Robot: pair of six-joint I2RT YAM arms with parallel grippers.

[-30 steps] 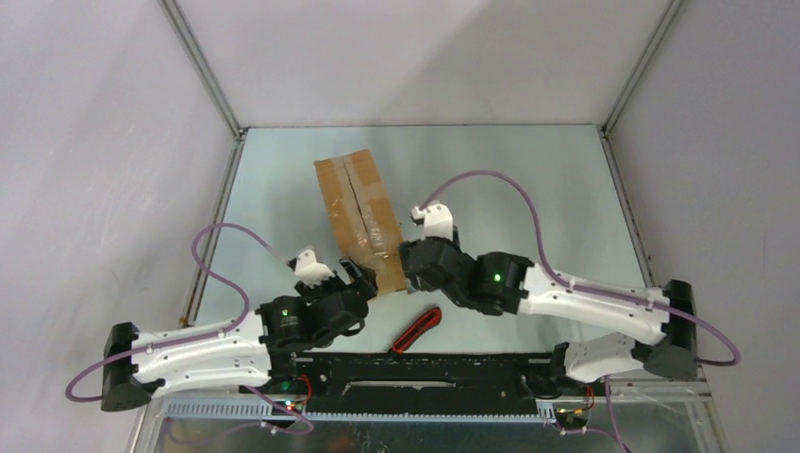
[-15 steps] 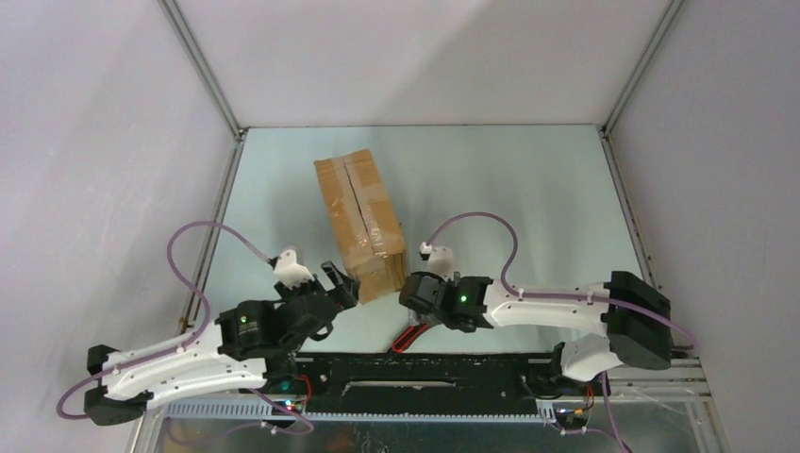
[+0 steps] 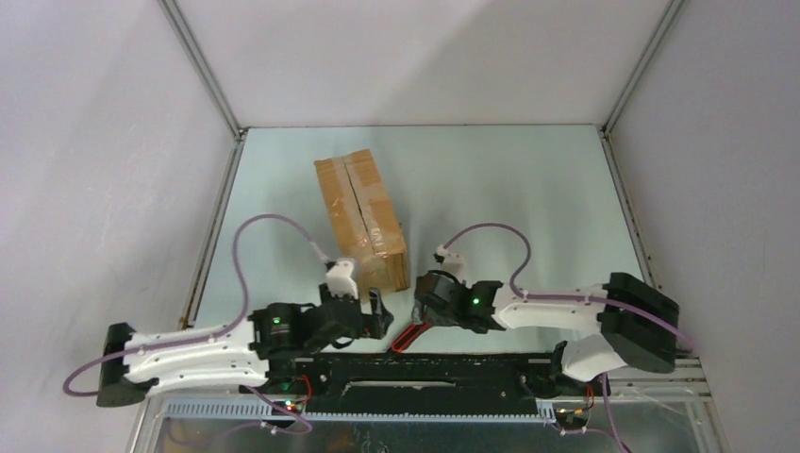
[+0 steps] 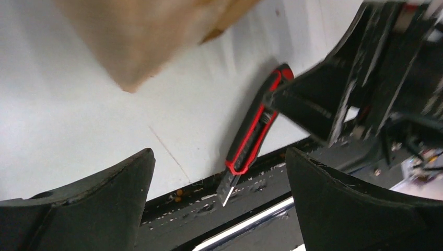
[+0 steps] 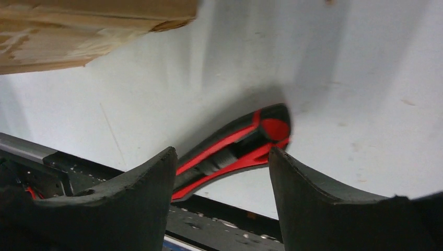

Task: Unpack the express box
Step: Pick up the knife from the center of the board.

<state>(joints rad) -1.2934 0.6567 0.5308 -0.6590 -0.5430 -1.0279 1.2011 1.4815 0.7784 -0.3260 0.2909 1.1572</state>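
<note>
The express box (image 3: 361, 220), a brown taped carton with its flaps down, lies on the table left of centre; its corner shows in the left wrist view (image 4: 141, 36) and the right wrist view (image 5: 78, 31). A red and black utility knife (image 3: 408, 338) lies at the near edge, blade out over the black rail (image 4: 253, 141). My right gripper (image 3: 422, 311) hangs open just over the knife (image 5: 230, 149), one finger on each side of the handle (image 5: 220, 151), not clamped. My left gripper (image 3: 382, 316) stands wide open (image 4: 219, 151), pointing at the knife from the left, holding nothing.
The black base rail (image 3: 425, 363) runs along the near edge right behind the knife. Metal frame posts (image 3: 203, 75) and grey walls bound the table. The right arm's finger (image 4: 313, 110) crosses the left wrist view close to the knife.
Both grippers have drawn back from the box's near end toward the near edge. The right one dropped over the knife; the left swung right toward it. The box has not moved.
</note>
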